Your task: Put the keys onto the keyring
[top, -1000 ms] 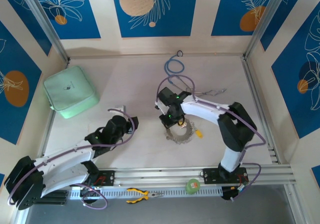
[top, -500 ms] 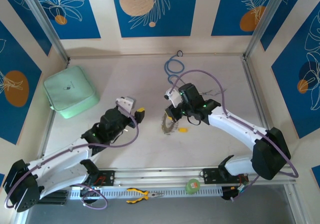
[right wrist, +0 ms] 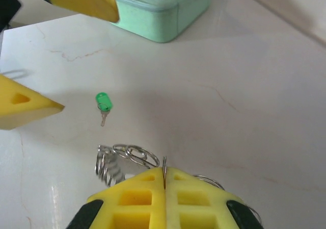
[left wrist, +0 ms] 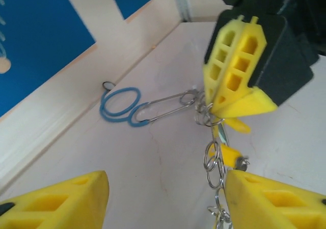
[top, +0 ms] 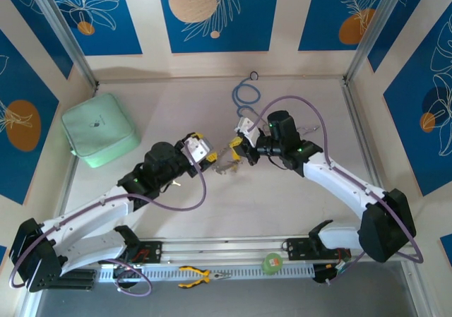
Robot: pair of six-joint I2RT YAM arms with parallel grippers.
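My right gripper [top: 236,147] is shut on the keyring [top: 224,163], a silvery ring held off the table with small rings and yellow tags dangling from it. In the right wrist view the ring's thin edge is pinched between the shut fingers of the right gripper [right wrist: 164,174]. My left gripper [top: 203,152] faces it from the left, open. In the left wrist view the keyring's hanging rings [left wrist: 216,157] run down just beside the right finger [left wrist: 275,198] of my left gripper [left wrist: 166,182]; contact cannot be told. A green-headed key [right wrist: 103,102] lies loose on the table.
A mint-green pouch [top: 99,130] sits at the left. The blue looped tube [top: 246,94], a tiny black ring [top: 253,75] and a wire clip [top: 304,128] lie near the back. Yellow-handled pliers [top: 201,276] and a green roll [top: 272,262] rest on the front rail.
The right gripper lifted the keyring off the table and carried it up and back. The left gripper swung right toward it, so the two now face each other closely.
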